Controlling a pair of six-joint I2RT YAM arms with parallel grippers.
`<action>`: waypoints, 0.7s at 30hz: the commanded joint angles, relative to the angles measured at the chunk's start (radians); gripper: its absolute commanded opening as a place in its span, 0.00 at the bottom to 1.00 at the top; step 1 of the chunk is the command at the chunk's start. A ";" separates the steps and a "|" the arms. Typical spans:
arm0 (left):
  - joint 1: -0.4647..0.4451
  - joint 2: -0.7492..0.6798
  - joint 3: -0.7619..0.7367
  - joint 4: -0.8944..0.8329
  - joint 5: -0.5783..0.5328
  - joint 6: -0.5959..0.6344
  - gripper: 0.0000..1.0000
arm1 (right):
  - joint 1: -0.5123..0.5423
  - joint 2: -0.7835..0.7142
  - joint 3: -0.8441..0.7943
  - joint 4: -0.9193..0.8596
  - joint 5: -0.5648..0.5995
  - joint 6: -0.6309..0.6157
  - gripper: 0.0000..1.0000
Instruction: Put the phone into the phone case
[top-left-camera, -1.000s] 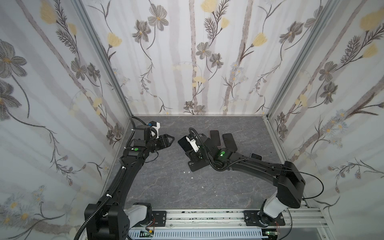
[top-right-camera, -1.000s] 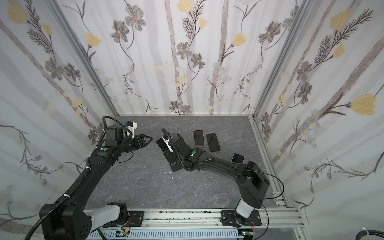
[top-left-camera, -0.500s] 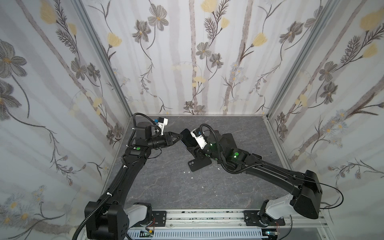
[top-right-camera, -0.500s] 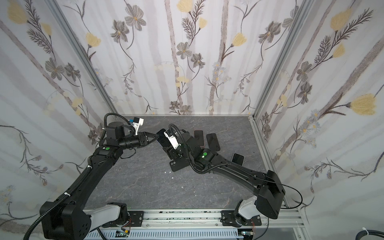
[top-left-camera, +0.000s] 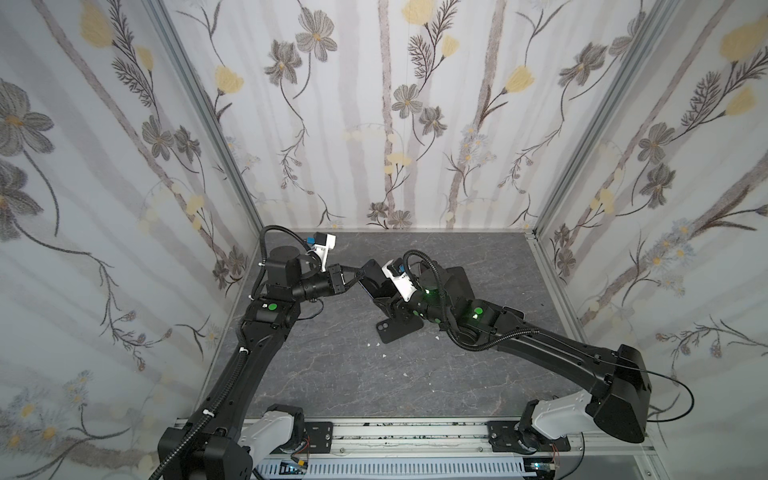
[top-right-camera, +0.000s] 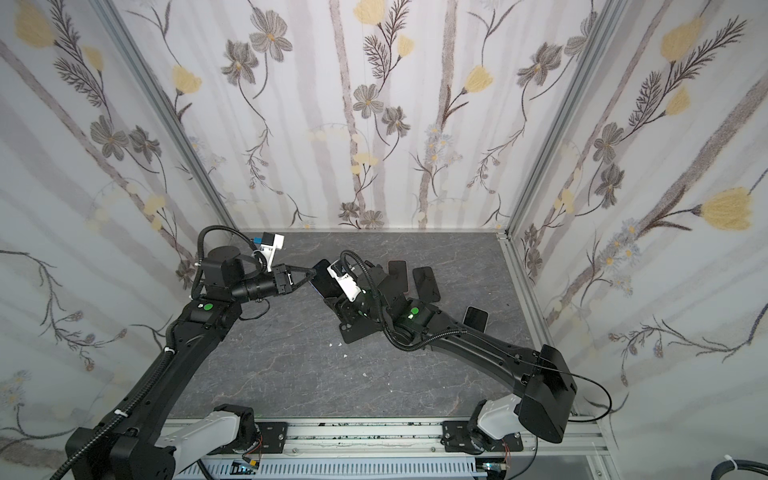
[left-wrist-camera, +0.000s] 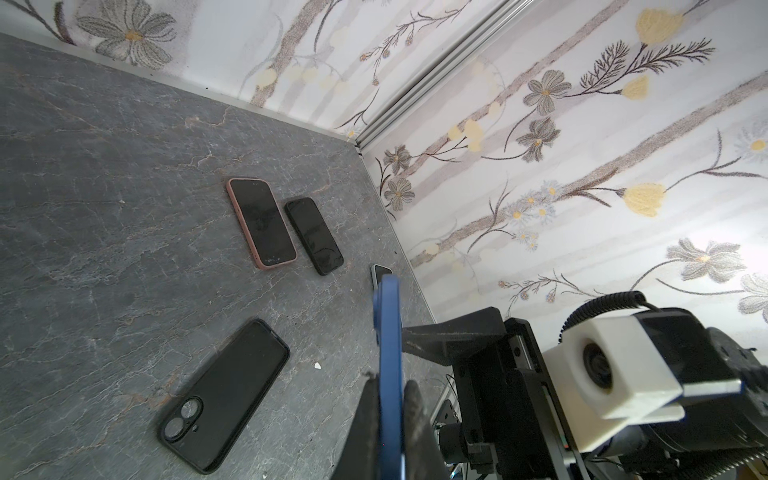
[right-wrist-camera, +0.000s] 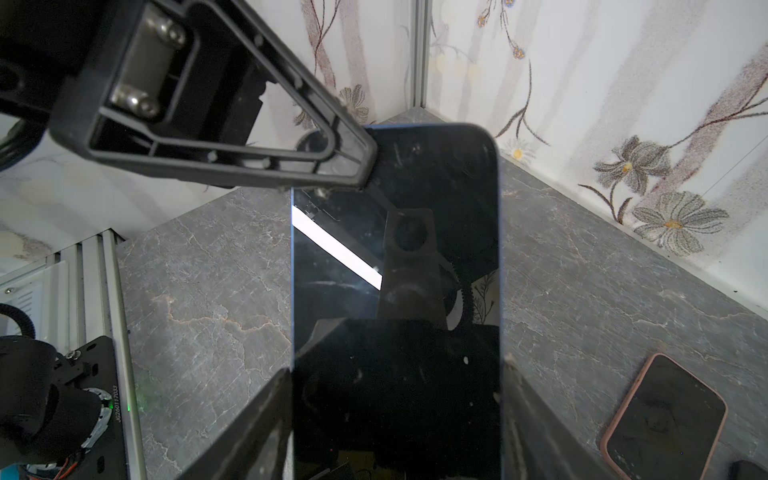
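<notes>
The phone (right-wrist-camera: 395, 291), dark-screened with a blue rim, is held up off the table between the two arms. My right gripper (right-wrist-camera: 397, 399) is shut on it across its width at the lower end. My left gripper (left-wrist-camera: 390, 399) is shut on the thin blue edge (left-wrist-camera: 388, 353) at the phone's far corner, one finger (right-wrist-camera: 249, 137) lying over the screen. In both top views the phone (top-left-camera: 374, 278) (top-right-camera: 322, 280) hangs at the middle back. The phone case (left-wrist-camera: 224, 395), black and empty with its camera cut-out showing, lies flat on the table below the right arm (top-left-camera: 397, 328) (top-right-camera: 359, 330).
Other phones lie at the back right: a pink-cased one (left-wrist-camera: 262, 222) (right-wrist-camera: 665, 409), a black one (left-wrist-camera: 313, 235) beside it, and another (top-right-camera: 476, 318) near the right wall. Small white crumbs (left-wrist-camera: 317, 365) dot the grey table (top-left-camera: 332, 374). Flowered walls close in three sides.
The right arm lifted the phone up. The left gripper swung right to meet it and closed from open onto the phone's edge.
</notes>
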 joint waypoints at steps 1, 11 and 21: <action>-0.003 -0.015 -0.003 0.071 -0.053 -0.015 0.00 | 0.000 -0.021 0.002 0.081 0.011 -0.008 0.57; -0.003 -0.094 -0.049 0.358 -0.197 -0.227 0.00 | -0.008 -0.037 0.068 0.087 0.031 0.101 0.96; -0.003 -0.120 -0.011 0.674 -0.299 -0.394 0.00 | -0.119 -0.168 -0.055 0.381 -0.096 0.510 0.95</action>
